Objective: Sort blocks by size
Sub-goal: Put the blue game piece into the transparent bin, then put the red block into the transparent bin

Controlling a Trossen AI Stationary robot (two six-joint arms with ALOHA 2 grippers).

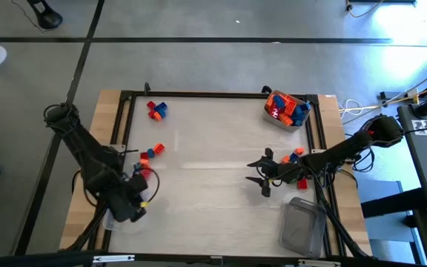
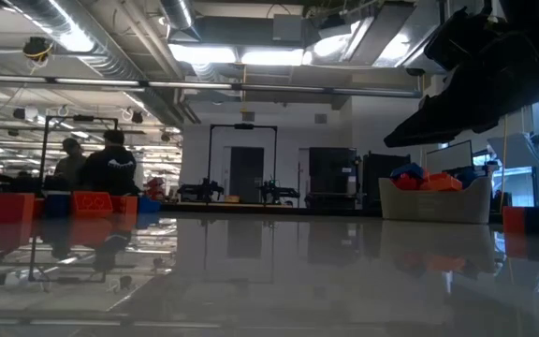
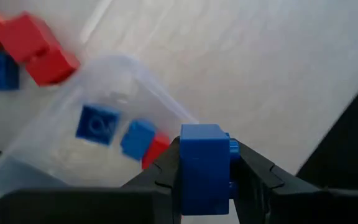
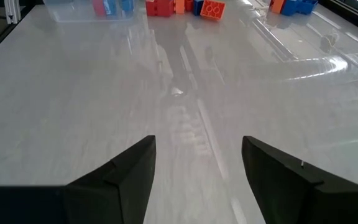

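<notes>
The left hand [image 3: 205, 186] is clamped on a blue block [image 3: 204, 165], above a clear tub [image 3: 73, 155] holding two blue blocks and a red one at the surface's [image 1: 213, 141] near-left corner. The right hand [image 4: 197, 168] hovers spread and empty over bare surface. More blocks [image 1: 286, 108] fill a tub at the far right.

Tub [image 3: 48, 149] cut off by frame edge; people [image 2: 92, 164] blurred.

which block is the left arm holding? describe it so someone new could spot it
Start at the table's near left corner, where the left gripper hangs over a clear tub. The blue block is pinched between its two dark fingers. Unlike the blue and red pieces lying in the tub, it is held above them.
</notes>
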